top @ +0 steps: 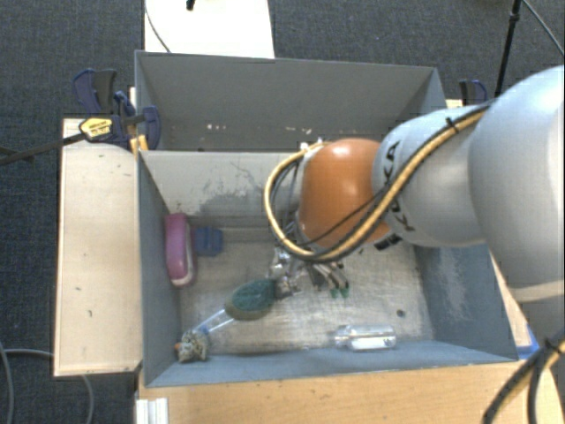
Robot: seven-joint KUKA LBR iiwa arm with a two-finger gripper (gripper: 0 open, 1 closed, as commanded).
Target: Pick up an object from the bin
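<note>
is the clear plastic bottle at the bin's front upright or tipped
Tipped: the clear plastic bottle lies lengthwise on the floor of the grey metal bin.

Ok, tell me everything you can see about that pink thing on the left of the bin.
The pink thing is oblong with rounded ends, smooth, plastic by its look, paler at its near end. It lies lengthwise against the foot of the bin's left wall. A small blue block sits close on its right; whether they touch I cannot tell. The tool is well apart from it, to its right.
</note>
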